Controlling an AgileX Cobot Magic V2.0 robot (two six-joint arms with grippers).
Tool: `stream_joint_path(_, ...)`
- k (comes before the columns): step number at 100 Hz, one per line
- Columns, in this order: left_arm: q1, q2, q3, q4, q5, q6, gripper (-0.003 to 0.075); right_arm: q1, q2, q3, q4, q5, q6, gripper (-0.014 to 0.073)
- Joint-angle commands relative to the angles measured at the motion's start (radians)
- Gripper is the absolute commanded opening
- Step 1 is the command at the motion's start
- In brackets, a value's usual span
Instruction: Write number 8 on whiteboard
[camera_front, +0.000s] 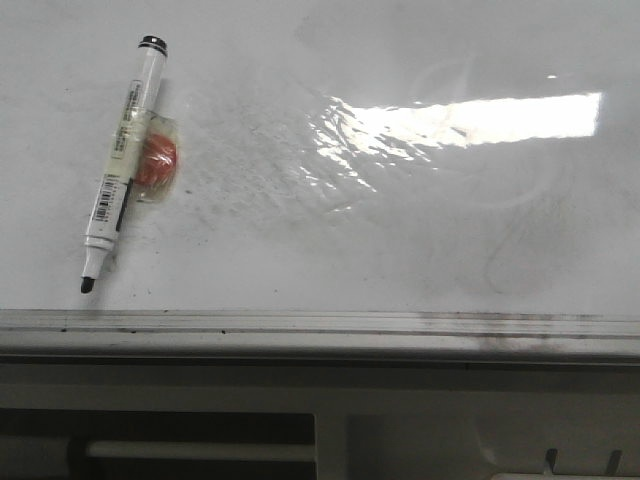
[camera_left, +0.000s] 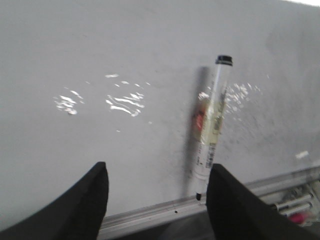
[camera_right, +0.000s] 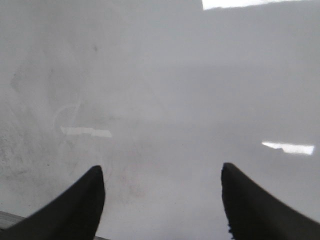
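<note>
The whiteboard (camera_front: 400, 250) fills the front view, glossy white and smudged with grey ink dust, with a grey metal edge rail (camera_front: 320, 325) along its near side. No black number 8 shows on it; only faint erased loop traces. A white marker (camera_front: 125, 160), uncapped with its black tip toward the rail, lies at the left on a small orange-red piece wrapped in clear tape (camera_front: 157, 160). It also shows in the left wrist view (camera_left: 212, 125). My left gripper (camera_left: 157, 192) is open above the rail, the marker tip beside one finger. My right gripper (camera_right: 162, 197) is open and empty over bare board.
A bright light reflection (camera_front: 470, 120) lies on the board's right half. Beyond the rail, spare markers (camera_left: 292, 205) lie in a tray at the edge of the left wrist view. Below the rail in the front view is a pale frame with dark slots (camera_front: 200, 445).
</note>
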Motion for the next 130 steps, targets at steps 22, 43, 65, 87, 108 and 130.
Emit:
stream_joint_path(22,-0.236,0.248,-0.037,-0.074,-0.276,0.038,0.0378,-0.003,0.020,-0.036,-0.002,-0.077,-0.003,0.0458)
stream_joint_path(43,-0.380,0.408,-0.037,-0.088,-0.460,0.036,0.0378,-0.003,0.020,-0.036,-0.002,-0.077,-0.003,0.0458)
stream_joint_path(65,-0.443,0.511,-0.060,-0.099,-0.573,0.036,0.0373,-0.003,0.022,-0.036,-0.002,-0.077,-0.003,0.0458)
stream_joint_path(87,-0.443,0.578,-0.065,-0.099,-0.630,0.034,0.0280,-0.003,0.028,-0.036,0.000,-0.077,-0.003,0.0458)
stream_joint_path(108,-0.443,0.578,-0.065,-0.099,-0.581,0.034,-0.0018,-0.003,0.028,-0.036,0.007,-0.066,-0.003,0.0458)
stream_joint_path(130,-0.443,0.578,-0.084,-0.097,-0.510,0.034,-0.0020,0.056,0.028,-0.036,0.026,-0.055,-0.038,0.0458)
